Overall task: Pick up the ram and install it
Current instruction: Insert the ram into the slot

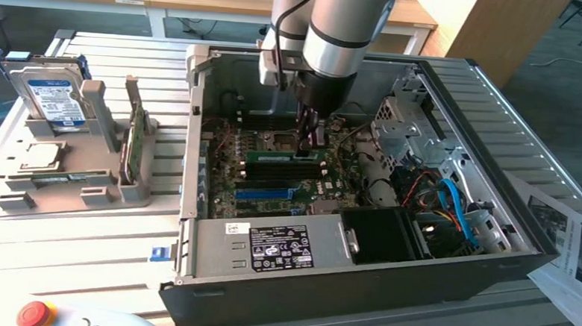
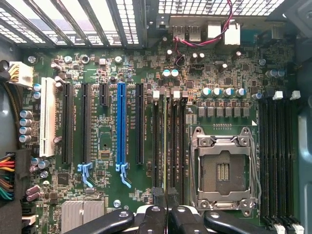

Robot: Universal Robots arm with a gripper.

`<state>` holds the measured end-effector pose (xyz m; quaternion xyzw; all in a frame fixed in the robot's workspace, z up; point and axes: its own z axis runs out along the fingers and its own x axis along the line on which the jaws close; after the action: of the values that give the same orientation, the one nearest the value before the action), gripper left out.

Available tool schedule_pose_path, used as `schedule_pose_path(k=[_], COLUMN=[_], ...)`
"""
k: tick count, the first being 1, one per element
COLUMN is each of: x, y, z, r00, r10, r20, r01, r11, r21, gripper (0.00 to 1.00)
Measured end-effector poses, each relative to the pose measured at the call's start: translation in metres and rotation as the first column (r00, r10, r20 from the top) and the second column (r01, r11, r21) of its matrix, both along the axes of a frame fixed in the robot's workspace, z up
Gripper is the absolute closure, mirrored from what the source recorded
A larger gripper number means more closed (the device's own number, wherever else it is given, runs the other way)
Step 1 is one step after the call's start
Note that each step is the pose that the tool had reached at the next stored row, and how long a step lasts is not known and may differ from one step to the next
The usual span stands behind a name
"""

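**1. Status**
- Gripper (image 1: 309, 143) is down inside the open PC case (image 1: 526, 242), over the mobo (image 2: 107, 161).
- Jaws closed. The tips meet at the ram's upper edge, toward its end on the exterior view's right. Pinching the board or only bearing on it: cannot tell.
- The ram (image 1: 276, 156) stands on edge in one of the black memory slots (image 1: 281, 171), just near of the CPU socket (image 2: 223, 170). It looks approx. level. Depth of seating and latch pos. cannot be read.
- Hard drive (image 1: 50, 94) and the broader green card (image 1: 133, 143) sit in the grey rack (image 1: 80, 185), outside the case on the exterior view's left, well apart from the work.

**2. Fault risks (judgement)**
- Uneven seating. Cause: contact is off-centre on the stick, so a push could drive one end home and leave the other end high, w/ the board tilted in the slot.
- Key mismatch. Cause: notch not lined up w/ the slot key. More force would then flex the ram or mobo instead of seating it.
- Latch fouling. Cause: white end latches (image 2: 156, 94) not fully open, which blocks the last of the travel.
- Tip slip. Cause: thin edge under closed tips. A slide sideways could strike the next slot or the bare socket.
- False finish. Cause: the ram looks inserted but the contacts are only part-engaged, and lifting off could drag it back out.
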<state>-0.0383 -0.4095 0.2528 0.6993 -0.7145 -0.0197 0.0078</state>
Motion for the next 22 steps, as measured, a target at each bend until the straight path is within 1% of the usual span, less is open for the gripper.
schedule_pose_path(k=[6, 11, 22], x=[-0.0001, 0.0, 0.0048], y=[-0.0029, -0.0031, -0.0038], z=[-0.0002, -0.0002, -0.0002], r00=[1.0, 1.0, 1.0], r10=[0.0, 0.0, 0.002], r20=[-0.0001, -0.0002, -0.0001], r01=[0.0, 0.0, -0.002], r11=[1.0, 1.0, 1.0], r21=[-0.0002, -0.0003, -0.0003], gripper=[0.89, 0.89, 0.89])
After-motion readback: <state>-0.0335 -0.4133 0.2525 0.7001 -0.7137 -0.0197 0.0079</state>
